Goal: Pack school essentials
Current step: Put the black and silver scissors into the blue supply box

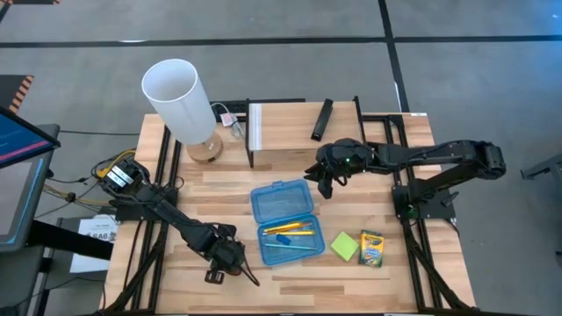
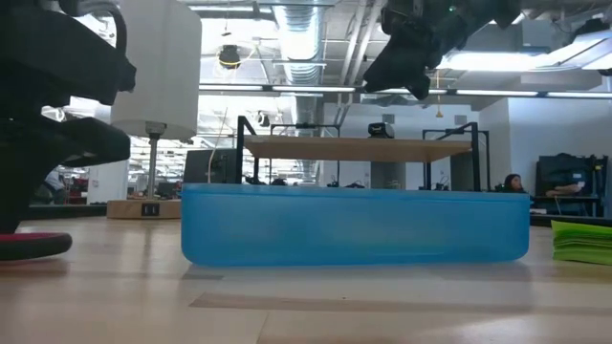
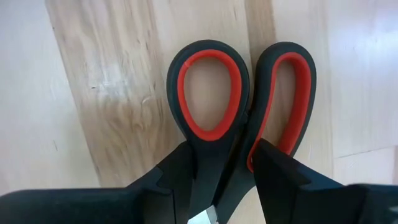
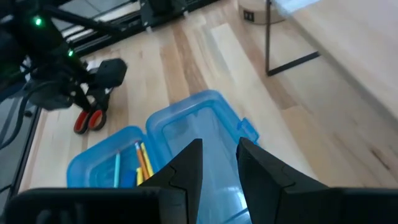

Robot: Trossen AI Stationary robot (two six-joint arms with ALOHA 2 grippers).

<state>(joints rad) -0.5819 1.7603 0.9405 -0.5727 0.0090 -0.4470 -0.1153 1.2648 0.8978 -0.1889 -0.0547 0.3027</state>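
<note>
The red-handled scissors (image 3: 211, 93) lie flat on the wood near the table's near left corner, and my left gripper (image 3: 224, 149) is shut on them from above (image 1: 226, 256). To their right the open blue case (image 1: 283, 219) holds the yellow and orange pencils (image 1: 290, 229) and the light blue pen (image 1: 288, 246) in its tray. The green sticky-note pad (image 1: 344, 246) and the crayon box (image 1: 372, 248) lie flat to the right of the case. My right gripper (image 4: 219, 144) hangs narrowly open and empty in the air, above and beyond the case lid (image 1: 327, 183). The blue eraser is in the case's tray. My left gripper pinches the scissors at the black neck (image 3: 214, 186) just below the two handle loops, one finger on each side. The fingers (image 3: 280, 180) come from above, pointing down, across the scissors. The handles (image 2: 29, 247) rest on the table.
A tall white cylinder (image 1: 180, 96) on a round wooden base stands at the far left. A slim black bar (image 1: 322, 118) lies on the raised wooden shelf (image 1: 281, 123) at the far edge. Bare wood lies along the near edge.
</note>
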